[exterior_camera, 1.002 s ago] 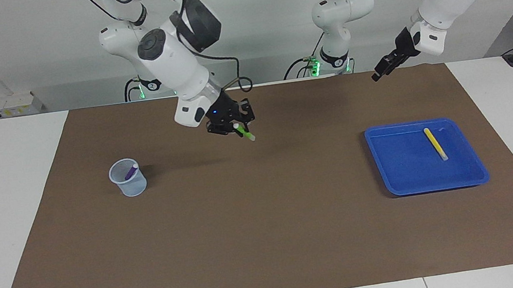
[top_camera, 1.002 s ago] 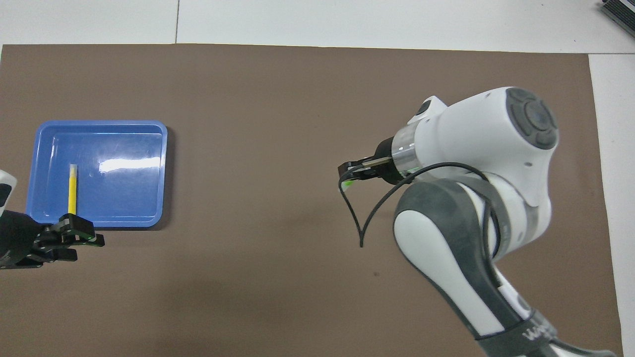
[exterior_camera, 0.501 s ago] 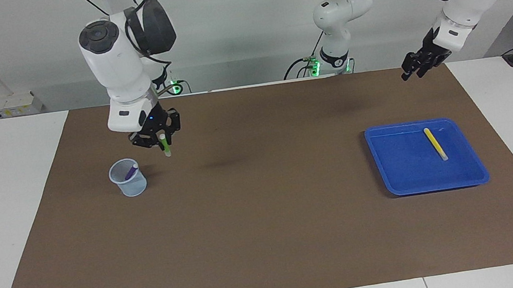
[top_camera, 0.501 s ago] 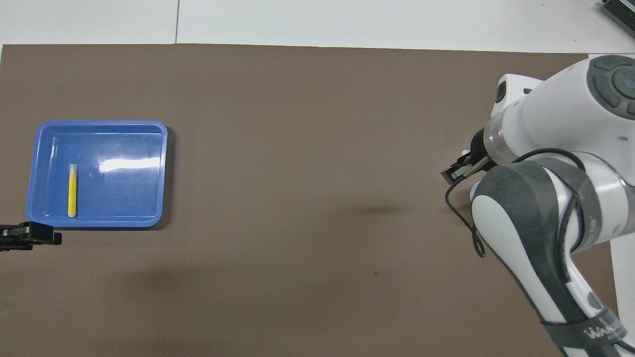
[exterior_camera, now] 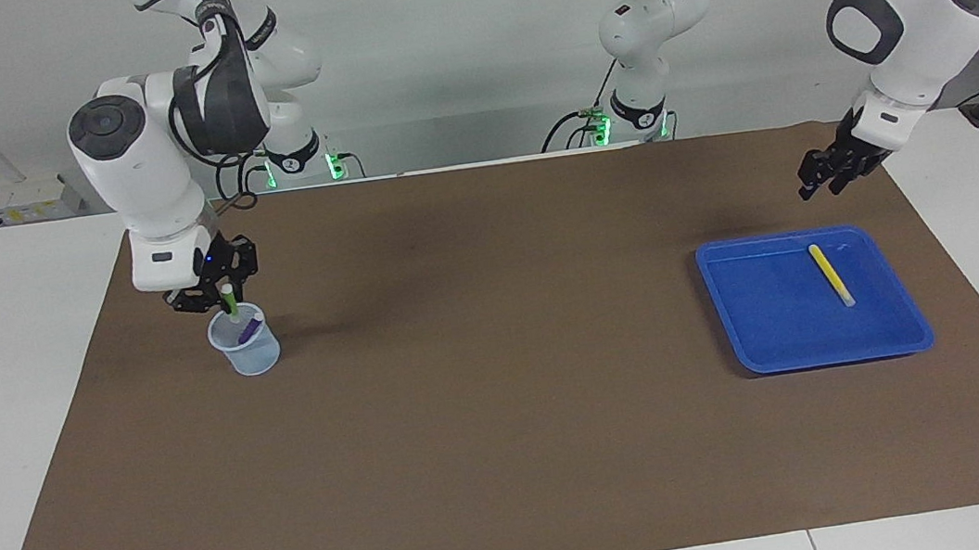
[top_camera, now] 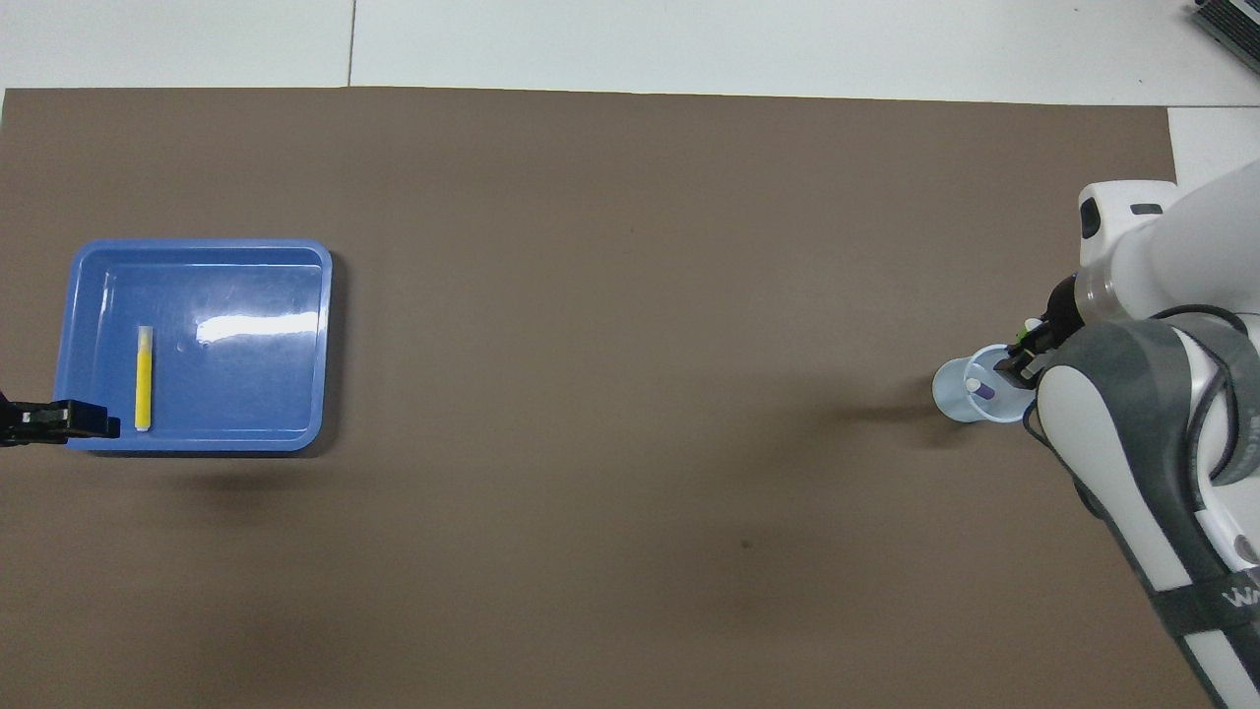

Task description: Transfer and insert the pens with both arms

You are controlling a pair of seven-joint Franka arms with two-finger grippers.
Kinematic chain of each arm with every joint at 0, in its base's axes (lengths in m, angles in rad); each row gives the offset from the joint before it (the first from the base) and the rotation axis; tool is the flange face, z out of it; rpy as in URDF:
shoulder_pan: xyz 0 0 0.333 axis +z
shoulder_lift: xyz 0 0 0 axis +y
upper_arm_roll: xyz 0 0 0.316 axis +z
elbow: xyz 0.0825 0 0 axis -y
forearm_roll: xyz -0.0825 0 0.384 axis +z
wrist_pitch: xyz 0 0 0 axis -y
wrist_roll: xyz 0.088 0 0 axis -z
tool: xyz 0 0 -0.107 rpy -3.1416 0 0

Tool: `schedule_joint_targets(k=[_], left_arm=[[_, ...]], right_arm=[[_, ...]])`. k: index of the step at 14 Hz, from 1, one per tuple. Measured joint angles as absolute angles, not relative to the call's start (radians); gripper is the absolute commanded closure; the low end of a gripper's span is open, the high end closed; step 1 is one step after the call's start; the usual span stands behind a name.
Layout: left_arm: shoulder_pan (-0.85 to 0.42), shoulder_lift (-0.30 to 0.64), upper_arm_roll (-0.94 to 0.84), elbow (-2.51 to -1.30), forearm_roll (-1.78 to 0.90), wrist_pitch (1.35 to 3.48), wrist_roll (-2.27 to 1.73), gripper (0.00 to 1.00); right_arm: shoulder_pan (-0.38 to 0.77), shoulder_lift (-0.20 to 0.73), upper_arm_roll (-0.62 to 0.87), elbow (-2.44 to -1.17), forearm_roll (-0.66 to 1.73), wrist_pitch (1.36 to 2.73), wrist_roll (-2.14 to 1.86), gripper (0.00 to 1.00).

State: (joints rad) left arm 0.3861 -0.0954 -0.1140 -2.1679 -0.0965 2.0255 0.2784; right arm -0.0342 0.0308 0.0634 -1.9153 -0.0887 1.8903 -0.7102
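A bright green pen (exterior_camera: 231,304) hangs nearly upright, whitish end up, with my right gripper (exterior_camera: 223,295) shut on it. Its lower end is at the mouth of a clear plastic cup (exterior_camera: 247,351), which stands toward the right arm's end of the table. A purple pen (exterior_camera: 250,328) leans inside that cup. From overhead, the right gripper (top_camera: 1024,356) covers the rim of the cup (top_camera: 970,399), and the purple pen (top_camera: 980,390) shows inside. A yellow pen (exterior_camera: 831,274) lies in the blue tray (exterior_camera: 780,359). My left gripper (exterior_camera: 819,181) hangs open and empty over the mat beside the tray.
A brown mat (exterior_camera: 508,422) covers most of the white table. The blue tray (top_camera: 197,246) with the yellow pen (top_camera: 144,378) sits toward the left arm's end, and the left gripper (top_camera: 69,421) overlaps its edge in the overhead view. Two smaller white arms with green-lit bases (exterior_camera: 629,118) stand at the robots' edge.
My right gripper has carried the green pen from over the middle of the mat to the cup and turned it upright. My left gripper has drawn back toward the tray and come lower.
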Motion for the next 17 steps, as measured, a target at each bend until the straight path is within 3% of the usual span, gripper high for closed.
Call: schedule_joint_targets(k=[7,8,11,12,17], left_arm=[[0.386,0.028,-0.115,-2.165,-0.088,2.222,0.284,0.40],[0.386,0.043,-0.115,-2.162,-0.059,2.241,0.286,0.40],[0.386,0.094,-0.115,-2.133,0.001,2.283,0.293,0.40],[0.386,0.113,-0.115,-2.124,0.005,2.295,0.299,0.40],[0.391,0.223,-0.112,-2.113,0.009,2.413,0.310,0.40]], right_arm=[[-0.068,-0.029,0.064,-2.085,-0.089,2.027,-0.716,1.00],[-0.079,-0.029,0.064,-2.104,-0.089,2.048,-0.716,0.83],[-0.099,-0.029,0.064,-2.132,-0.089,2.066,-0.716,0.08],[-0.098,-0.030,0.065,-2.132,-0.089,2.066,-0.715,0.00],[-0.097,-0.036,0.077,-2.126,-0.089,2.066,-0.695,0.00]])
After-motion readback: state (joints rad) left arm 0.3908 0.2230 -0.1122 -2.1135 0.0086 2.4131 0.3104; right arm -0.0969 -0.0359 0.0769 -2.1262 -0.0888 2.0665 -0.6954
